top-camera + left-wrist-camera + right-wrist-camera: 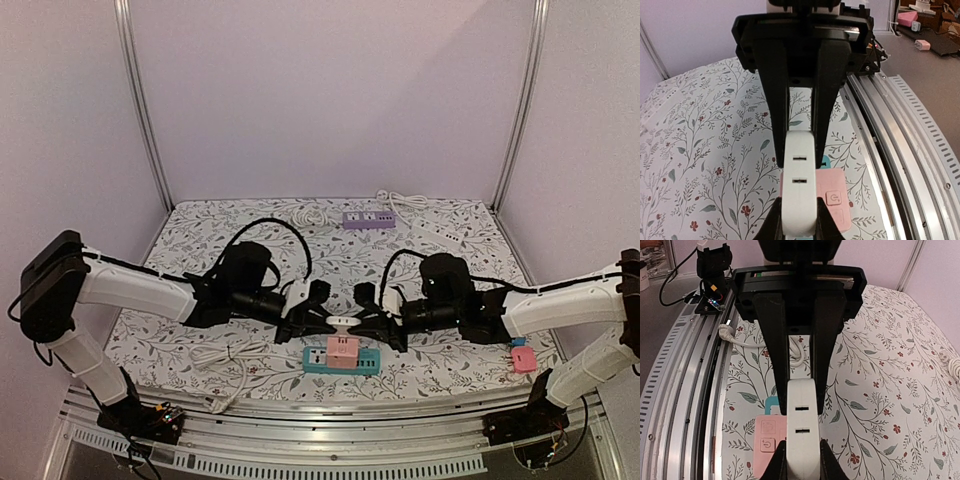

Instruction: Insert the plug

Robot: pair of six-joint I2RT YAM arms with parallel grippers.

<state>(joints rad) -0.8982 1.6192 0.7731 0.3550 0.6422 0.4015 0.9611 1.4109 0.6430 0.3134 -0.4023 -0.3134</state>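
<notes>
A white plug block (343, 322) with two slots hangs between my two grippers, just above a pink adapter (342, 350) seated on a teal power strip (315, 362). My left gripper (325, 322) is shut on its left end and my right gripper (362, 322) on its right end. In the left wrist view my gripper (800, 142) clamps the plug (800, 200) over the pink adapter (835, 195). In the right wrist view my gripper (802, 390) clamps the plug (802, 440) beside the adapter (770, 445). The plug's prongs are hidden.
A purple power strip (369, 218) and a white power strip (440, 232) with its cable lie at the back. A white cable (225, 360) lies front left. A small pink object (523, 360) sits front right. An aluminium rail (320, 415) runs along the near edge.
</notes>
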